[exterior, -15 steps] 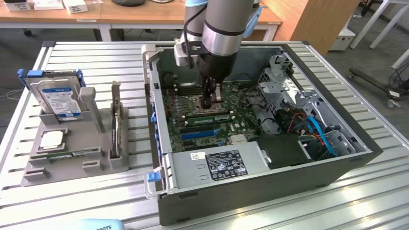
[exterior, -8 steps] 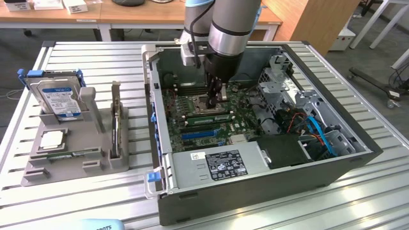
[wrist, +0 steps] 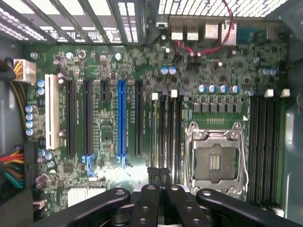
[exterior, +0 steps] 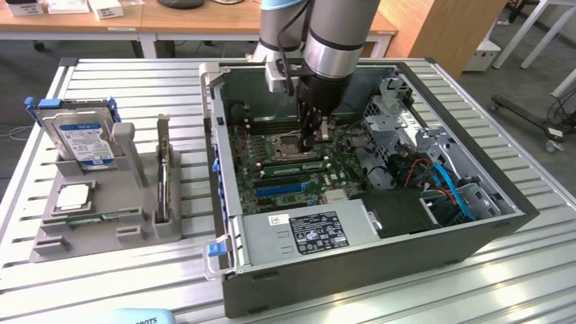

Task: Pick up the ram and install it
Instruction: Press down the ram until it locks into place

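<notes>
1. Ram [exterior: 290, 160]: thin green board on edge in a slot, just beside the square, metal-framed processor socket [wrist: 215, 158] in the open grey computer case [exterior: 360, 270].
2. Gripper [wrist: 158, 173]: black fingers pressed together, holding nothing, low over the slots. Whether they touch the ram cannot be told.
3. Grey moulded tray [exterior: 54, 246] with an upright hard drive [exterior: 85, 138], beside the case on the ribbed metal table [exterior: 135, 88].

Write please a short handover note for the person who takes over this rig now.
Tool: shut, holding nothing, low over the slots beside the socket.
Slot ram: stands in a slot just below the tool.
Tray ram: lies in the tray.
Done: one stick is in the board.
Left: whether that stick is fully seated does not show.
</notes>
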Available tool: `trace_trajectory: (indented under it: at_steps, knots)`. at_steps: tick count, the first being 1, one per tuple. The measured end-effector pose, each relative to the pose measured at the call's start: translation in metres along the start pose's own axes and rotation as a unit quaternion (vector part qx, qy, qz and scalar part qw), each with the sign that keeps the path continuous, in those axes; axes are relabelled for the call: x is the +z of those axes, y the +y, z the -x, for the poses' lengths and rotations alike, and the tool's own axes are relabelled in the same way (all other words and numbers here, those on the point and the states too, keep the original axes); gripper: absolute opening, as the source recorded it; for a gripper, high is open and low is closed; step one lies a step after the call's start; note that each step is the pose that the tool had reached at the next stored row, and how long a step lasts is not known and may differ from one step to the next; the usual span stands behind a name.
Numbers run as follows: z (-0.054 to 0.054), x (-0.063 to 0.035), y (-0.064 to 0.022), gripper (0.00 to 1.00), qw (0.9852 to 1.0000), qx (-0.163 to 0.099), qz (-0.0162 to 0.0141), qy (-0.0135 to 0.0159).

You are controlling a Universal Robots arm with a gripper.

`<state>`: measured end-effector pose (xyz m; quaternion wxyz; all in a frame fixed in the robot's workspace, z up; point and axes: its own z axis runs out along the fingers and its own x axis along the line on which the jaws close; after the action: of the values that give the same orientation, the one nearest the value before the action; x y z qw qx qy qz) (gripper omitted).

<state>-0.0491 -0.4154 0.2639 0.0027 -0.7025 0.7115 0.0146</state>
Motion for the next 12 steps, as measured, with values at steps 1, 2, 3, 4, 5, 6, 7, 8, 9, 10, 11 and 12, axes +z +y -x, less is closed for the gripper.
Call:
trace_trajectory:
  at_steps: [1,2,3,4,5,6,7,8,9,10,11,12]
  knots:
    - [0.0,0.0,-0.0016,0.1,1.0,0.0,0.0,0.0]
    - [0.0,0.0,-0.0024,0.1,1.0,0.0,0.0,0.0]
    - [0.0,-0.0001,-0.0025,0.1,1.0,0.0,0.0,0.0]
    - [0.0,0.0,-0.0024,0.1,1.0,0.0,0.0,0.0]
    - [0.0,-0.0001,-0.0025,0.1,1.0,0.0,0.0,0.0]
    - [0.0,0.0,-0.0025,0.1,1.0,0.0,0.0,0.0]
    - [0.0,0.0,-0.0025,0.1,1.0,0.0,0.0,0.0]
    - [0.0,-0.0001,-0.0025,0.1,1.0,0.0,0.0,0.0]
    - [0.0001,-0.0001,-0.0025,0.1,1.0,0.0,0.0,0.0]
    - [0.0,0.0,-0.0025,0.1,1.0,0.0,0.0,0.0]
    - [0.0,0.0,-0.0025,0.1,1.0,0.0,0.0,0.0]
    - [0.0,0.0,-0.0025,0.1,1.0,0.0,0.0,0.0]
